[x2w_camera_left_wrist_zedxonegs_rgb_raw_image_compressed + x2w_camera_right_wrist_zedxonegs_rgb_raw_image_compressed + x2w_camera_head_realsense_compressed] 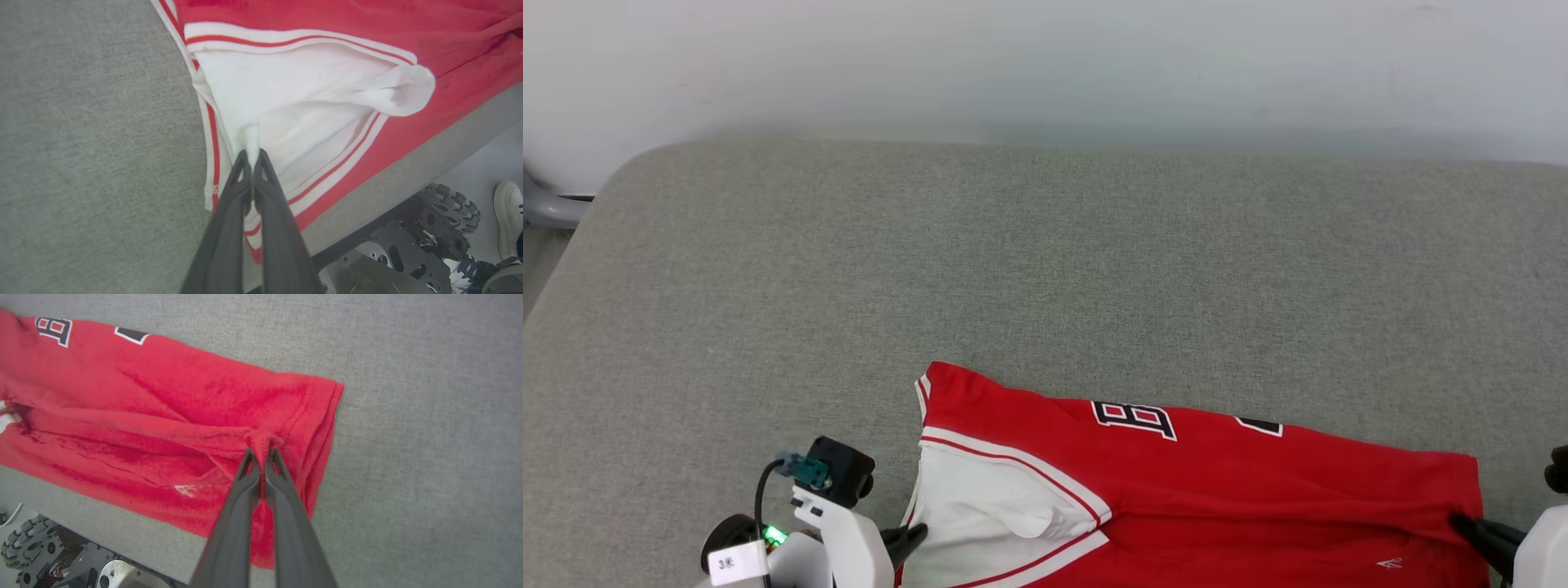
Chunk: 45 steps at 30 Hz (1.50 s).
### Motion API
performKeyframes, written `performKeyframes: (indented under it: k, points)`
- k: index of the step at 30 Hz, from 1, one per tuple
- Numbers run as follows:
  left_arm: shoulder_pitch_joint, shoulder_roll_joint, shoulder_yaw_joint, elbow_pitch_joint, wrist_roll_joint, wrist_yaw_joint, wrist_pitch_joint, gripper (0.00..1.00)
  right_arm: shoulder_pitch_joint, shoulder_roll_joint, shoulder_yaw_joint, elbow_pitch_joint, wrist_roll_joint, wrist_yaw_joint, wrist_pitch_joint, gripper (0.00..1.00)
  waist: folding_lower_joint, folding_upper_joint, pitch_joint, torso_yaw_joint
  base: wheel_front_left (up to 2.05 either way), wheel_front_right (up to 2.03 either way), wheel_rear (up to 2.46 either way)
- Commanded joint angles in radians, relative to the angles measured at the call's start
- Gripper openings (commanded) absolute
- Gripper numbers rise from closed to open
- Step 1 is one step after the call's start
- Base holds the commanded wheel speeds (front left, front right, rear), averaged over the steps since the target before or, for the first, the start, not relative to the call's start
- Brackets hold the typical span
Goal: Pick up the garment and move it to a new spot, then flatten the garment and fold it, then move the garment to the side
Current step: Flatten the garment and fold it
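Left gripper (252, 154) pinches garment (310, 94) into a peak (soft knit).

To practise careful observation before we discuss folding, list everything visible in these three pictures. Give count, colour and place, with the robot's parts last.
shirt: one, red with a white sleeve and black lettering, lying at the table's near edge
table: one, grey fabric top, under the shirt
wall: one, white, behind the table
shoes: two, mostly white, a person's, on the floor beside the table
wheeled base: one, black, below the table's edge
left gripper: one, dark, shut on the shirt's white sleeve
right gripper: one, dark, shut on the shirt's red hem
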<state>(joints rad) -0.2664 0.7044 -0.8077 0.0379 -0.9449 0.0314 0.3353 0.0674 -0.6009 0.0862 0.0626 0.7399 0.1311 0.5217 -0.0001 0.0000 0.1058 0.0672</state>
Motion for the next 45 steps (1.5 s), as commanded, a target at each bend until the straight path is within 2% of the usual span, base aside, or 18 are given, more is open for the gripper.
performKeyframes:
  k: [1,10,11,12,13,14,15,23,27,30,34,38,42,45]
  points:
    - [0.010,-0.012,-0.008,0.019,0.001,-0.010,-0.004,0.00,0.015,-0.025,0.018,-0.009,-0.007,-0.001,0.006,0.00,0.0001,0.0000,0.007,-0.002,0.00,0.00,0.00]
    - [-0.006,-0.049,-0.039,0.100,0.017,-0.038,-0.015,0.00,-0.002,-0.060,0.083,0.029,-0.048,-0.001,-0.018,0.00,0.0001,0.0000,0.030,-0.006,0.00,0.00,0.00]
    - [-0.010,-0.053,-0.042,0.111,0.021,-0.041,-0.016,0.00,-0.010,-0.058,0.090,0.037,-0.055,-0.001,-0.024,0.22,0.0001,0.0000,0.032,-0.006,0.00,0.00,0.00]
    - [-0.013,-0.060,-0.046,0.119,0.024,-0.044,-0.019,0.00,-0.017,-0.056,0.097,0.045,-0.061,-0.001,-0.031,1.00,0.0001,0.0000,0.035,-0.006,0.00,0.00,0.00]
    - [-0.016,-0.067,-0.048,0.127,0.029,-0.046,-0.024,0.00,-0.023,-0.052,0.103,0.055,-0.065,-0.001,-0.037,1.00,0.0001,0.0000,0.036,-0.006,0.00,0.00,0.00]
    - [-0.019,-0.073,-0.051,0.136,0.032,-0.046,-0.029,0.63,-0.030,-0.049,0.108,0.063,-0.068,-0.001,-0.042,1.00,0.0001,0.0000,0.037,-0.007,0.00,0.00,0.00]
    - [-0.020,-0.078,-0.051,0.144,0.035,-0.049,-0.032,1.00,-0.034,-0.043,0.112,0.070,-0.063,-0.001,-0.045,1.00,0.0001,0.0000,0.036,-0.007,0.00,0.00,0.00]
    - [-0.006,-0.102,-0.019,0.176,0.044,-0.030,-0.137,1.00,-0.031,-0.063,0.100,0.049,-0.008,-0.001,-0.016,1.00,0.0001,0.0000,-0.016,-0.030,0.00,0.00,0.00]
    - [-0.003,-0.106,0.016,0.155,0.062,0.006,-0.218,1.00,-0.012,-0.067,0.041,-0.012,-0.009,-0.001,0.009,1.00,0.0001,0.0000,-0.040,-0.037,0.00,0.00,0.00]
    - [-0.006,-0.109,0.042,0.131,0.093,0.036,-0.301,1.00,0.002,-0.043,-0.023,-0.057,-0.003,-0.001,0.047,1.00,0.0001,0.0000,-0.045,-0.041,0.00,0.00,0.00]
    - [-0.016,-0.127,0.085,0.110,0.148,0.076,-0.453,1.00,0.014,0.026,-0.119,-0.094,0.003,-0.001,0.136,1.00,0.0001,0.0000,-0.043,-0.041,0.00,0.00,0.00]
    - [-0.025,-0.146,0.103,0.114,0.217,0.099,-0.564,1.00,0.008,0.129,-0.215,-0.103,-0.028,-0.001,0.221,1.00,0.0001,0.0000,-0.031,-0.034,0.00,0.00,0.00]
    - [-0.018,-0.180,0.149,0.120,0.283,0.115,-0.598,1.00,-0.020,0.238,-0.315,-0.074,-0.104,-0.001,0.258,1.00,0.0001,0.0000,-0.016,-0.023,0.00,0.00,0.00]
    - [0.000,-0.231,0.253,0.063,0.370,0.128,-0.601,1.00,-0.043,0.320,-0.381,-0.037,-0.154,-0.001,0.258,1.00,0.0001,0.0000,-0.002,-0.012,0.00,0.00,0.00]
